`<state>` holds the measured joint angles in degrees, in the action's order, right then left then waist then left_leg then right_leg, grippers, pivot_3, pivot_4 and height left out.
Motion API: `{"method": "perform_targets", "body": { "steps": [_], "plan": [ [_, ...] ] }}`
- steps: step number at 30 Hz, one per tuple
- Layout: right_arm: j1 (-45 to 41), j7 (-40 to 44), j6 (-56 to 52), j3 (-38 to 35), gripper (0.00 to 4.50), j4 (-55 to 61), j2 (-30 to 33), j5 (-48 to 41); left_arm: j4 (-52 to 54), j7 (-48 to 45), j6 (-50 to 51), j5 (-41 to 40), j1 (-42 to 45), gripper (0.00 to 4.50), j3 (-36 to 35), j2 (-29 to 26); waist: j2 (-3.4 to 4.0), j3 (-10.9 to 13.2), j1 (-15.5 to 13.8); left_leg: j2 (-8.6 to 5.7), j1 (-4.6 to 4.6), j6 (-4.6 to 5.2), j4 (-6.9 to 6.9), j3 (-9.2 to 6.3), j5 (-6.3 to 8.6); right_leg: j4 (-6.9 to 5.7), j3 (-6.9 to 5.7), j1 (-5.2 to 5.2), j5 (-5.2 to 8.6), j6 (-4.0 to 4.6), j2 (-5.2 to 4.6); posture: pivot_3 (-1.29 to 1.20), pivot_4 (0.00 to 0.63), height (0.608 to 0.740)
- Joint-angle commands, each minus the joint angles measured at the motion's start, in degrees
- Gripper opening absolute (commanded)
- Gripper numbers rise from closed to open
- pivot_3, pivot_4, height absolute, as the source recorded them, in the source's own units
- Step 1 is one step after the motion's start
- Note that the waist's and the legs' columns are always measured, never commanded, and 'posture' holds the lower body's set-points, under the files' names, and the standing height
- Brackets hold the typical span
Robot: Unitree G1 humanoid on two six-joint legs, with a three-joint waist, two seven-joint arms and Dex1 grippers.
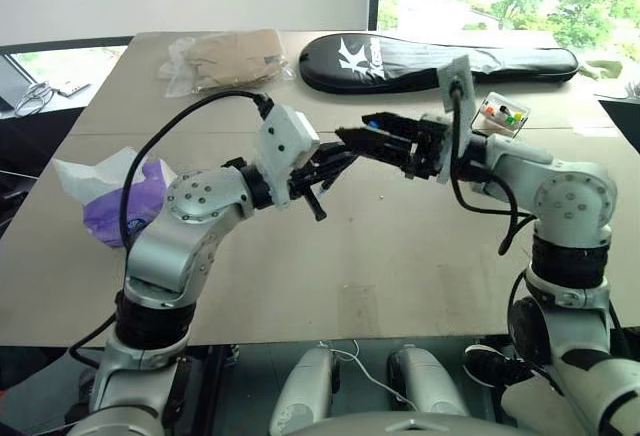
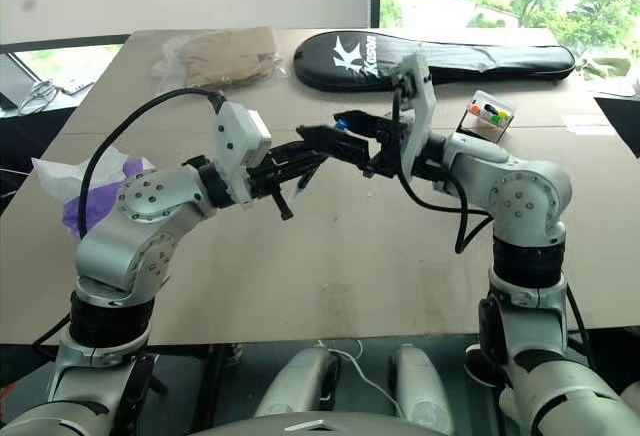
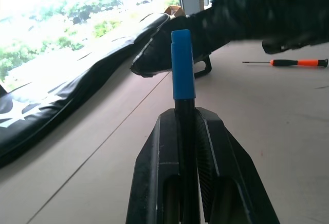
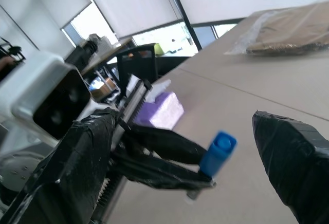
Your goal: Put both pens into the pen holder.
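Black and ribbed, my left fingers [image 3: 169, 147] are pressed together on a pen [image 3: 183, 75], its shaft between the pads and its blue end sticking out past the tips. In the right wrist view that same blue end stands up between my right fingers [image 4: 77, 157], which are spread wide apart, one on each side of the pen with air between them and it. From the head, my left gripper [image 1: 335, 171] and right gripper [image 1: 375, 141] meet tip to tip above the table [image 1: 400, 246], the right one reaching in level from its side.

Beyond my right wrist, further out on the table, sits the holder [image 1: 500, 116], a small clear-and-white box with coloured markers showing inside, well apart from the pen. Behind it lies a long black bag [image 1: 430, 61] running across the far part of the table. A tan packet in clear plastic [image 1: 225, 56] lies beside the bag's rounded end, on my left.

Out past my left fingers, in their own view, a thin screwdriver [image 3: 293, 62] with an orange grip lies flat on the table. Off by my left elbow a purple pack with white tissue [image 1: 115, 201] sits at the table's edge.
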<state>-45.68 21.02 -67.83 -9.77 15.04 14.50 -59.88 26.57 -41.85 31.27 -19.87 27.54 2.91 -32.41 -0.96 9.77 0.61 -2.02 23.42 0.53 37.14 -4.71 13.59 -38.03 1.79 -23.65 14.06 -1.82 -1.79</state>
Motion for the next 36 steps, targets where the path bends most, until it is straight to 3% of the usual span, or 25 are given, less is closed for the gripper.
{"method": "perform_targets", "body": {
  "steps": [1,2,6,11,12,14,15,16,18,21,31,36],
  "plan": [
    [-0.7,-3.7,-3.2,-1.8,4.5,1.5,-0.4,-5.4,-0.4,-0.8,-6.0,1.7,0.0,0.03,0.2,-0.1,0.0,0.0,0.1,0.0,0.1,0.02,0.04,-0.01,0.01,0.0,-0.02,-0.08,0.0,0.0,0.0,0.0,0.15,0.74],
    [-0.8,-4.4,-3.7,-1.8,4.5,1.6,-0.5,-6.2,-0.6,-0.9,-6.8,2.0,0.0,0.03,0.3,0.0,0.0,0.0,0.2,0.0,0.2,0.04,0.07,-0.02,0.02,-0.01,-0.03,-0.16,0.0,-0.01,0.0,0.0,0.15,0.74],
    [-0.4,-7.0,-4.8,-0.8,3.36,1.6,-0.5,-7.1,-1.0,-0.5,-9.1,2.6,0.1,0.0,0.4,0.9,0.01,0.0,0.2,0.0,0.29,0.1,0.09,-0.03,0.05,-0.04,-0.07,-0.25,-0.01,-0.01,0.01,0.0,0.15,0.74],
    [-0.1,-8.3,-4.7,-0.4,1.18,1.4,-0.4,-7.7,-0.5,-0.2,-9.6,1.9,0.2,0.0,0.4,1.9,0.01,0.0,0.3,0.0,0.28,0.24,0.13,-0.04,0.12,-0.07,-0.21,-0.23,-0.01,-0.01,0.05,0.0,0.15,0.74],
    [-0.1,-8.5,-4.5,-0.4,0.53,1.3,-0.4,-7.8,-0.5,0.0,-9.6,1.9,0.1,0.0,0.3,2.1,0.01,0.0,0.3,0.0,0.28,0.24,0.14,-0.04,0.12,-0.07,-0.23,-0.23,-0.01,-0.02,0.05,0.0,0.15,0.74],
    [-0.2,-8.8,-4.1,-0.7,0.09,1.0,-0.2,-7.9,-0.5,-0.3,-8.7,0.5,0.0,0.0,-0.2,2.3,0.01,0.0,0.3,0.0,0.28,0.23,0.14,-0.04,0.12,-0.08,-0.27,-0.23,-0.01,-0.02,0.06,0.0,0.15,0.74],
    [-0.2,-8.8,-4.0,-0.8,0.09,0.8,-0.2,-8.0,-0.5,-0.6,-8.2,-0.2,0.0,0.0,-0.4,2.4,0.01,0.0,0.3,0.0,0.28,0.23,0.15,-0.04,0.12,-0.08,-0.28,-0.23,-0.01,-0.02,0.07,0.0,0.15,0.74],
    [-0.1,-8.8,-3.5,-1.0,0.09,1.0,0.1,-7.5,0.0,-0.8,-5.7,-3.2,-0.2,0.69,-1.6,2.7,0.01,0.0,0.4,0.0,0.28,0.23,0.15,-0.04,0.12,-0.08,-0.28,-0.23,-0.01,-0.02,0.07,0.0,0.15,0.74],
    [0.2,-8.9,-1.9,-1.9,0.09,1.0,0.8,-6.3,0.7,-0.7,-3.0,-6.3,-0.5,1.21,-3.3,2.9,0.01,0.0,0.4,0.02,0.28,0.24,0.15,-0.04,0.12,-0.09,-0.29,-0.23,-0.01,-0.02,0.09,0.0,0.15,0.74],
    [0.6,-8.9,2.3,-2.7,0.09,1.3,3.7,-1.4,1.1,1.0,0.2,-8.1,-1.6,2.53,-4.5,2.4,0.01,0.0,0.4,0.03,0.28,0.25,0.17,-0.05,0.13,-0.09,-0.31,-0.23,-0.01,-0.02,0.1,0.0,0.15,0.74],
    [2.5,-6.8,17.7,-1.0,0.09,1.4,25.5,24.0,1.3,4.1,4.3,-9.4,-3.7,2.57,-4.0,2.9,0.01,0.0,0.2,0.03,0.28,0.22,0.23,-0.04,0.11,-0.07,-0.34,-0.17,0.0,-0.03,0.11,0.0,0.15,0.74],
    [2.1,-8.4,21.9,0.5,0.09,0.5,26.3,31.1,-0.4,4.6,2.7,-8.0,-2.7,2.57,-2.8,3.8,0.02,0.0,0.4,0.08,0.22,0.22,0.22,0.1,0.11,-0.08,-0.19,-0.16,-0.01,-0.03,0.15,0.0,0.15,0.74]
  ]
}}
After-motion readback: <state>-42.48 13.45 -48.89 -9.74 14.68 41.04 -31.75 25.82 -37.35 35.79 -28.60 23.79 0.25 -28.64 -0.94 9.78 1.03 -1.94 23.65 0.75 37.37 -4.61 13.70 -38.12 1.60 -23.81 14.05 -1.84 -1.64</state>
